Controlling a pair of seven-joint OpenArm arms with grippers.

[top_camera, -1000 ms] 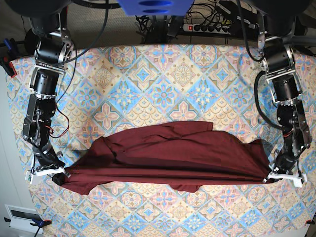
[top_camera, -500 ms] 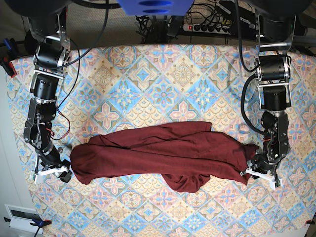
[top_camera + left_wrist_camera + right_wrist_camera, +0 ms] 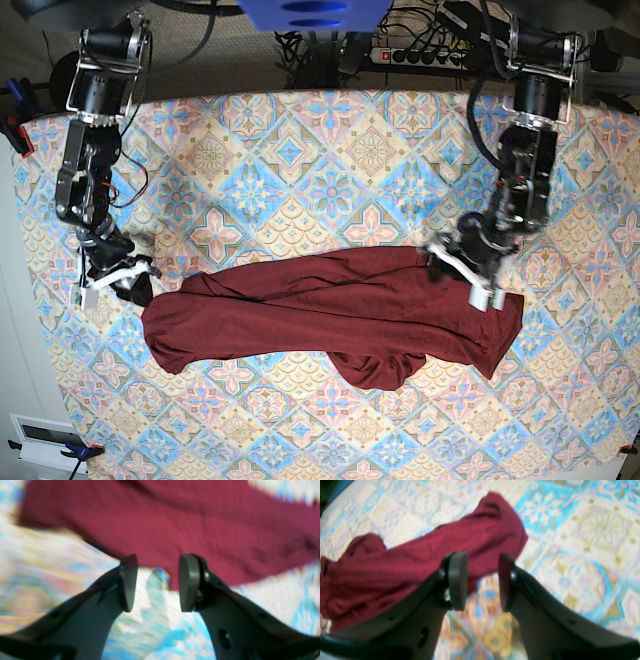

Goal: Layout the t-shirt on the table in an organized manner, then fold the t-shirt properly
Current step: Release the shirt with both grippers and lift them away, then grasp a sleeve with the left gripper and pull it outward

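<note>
The dark maroon t-shirt (image 3: 330,310) lies bunched in a long wrinkled band across the table (image 3: 300,170), with a loose flap hanging toward the front. My left gripper (image 3: 462,272) hovers over the shirt's right end. In the left wrist view the left gripper (image 3: 158,582) is open with only tablecloth between its pads, and the t-shirt (image 3: 175,525) lies just beyond them. My right gripper (image 3: 115,283) sits just outside the shirt's left end. In the right wrist view the right gripper (image 3: 481,582) is open and empty, with the t-shirt (image 3: 407,555) behind it.
A power strip (image 3: 420,55) and tangled cables run along the table's back edge. A red clamp (image 3: 20,135) grips the cloth at the left edge. A white box (image 3: 40,435) sits off the front-left corner.
Both grippers opened and let go of the shirt's ends, then moved back toward the rear. The stretched shirt went slack and shortened into a bunched band.
</note>
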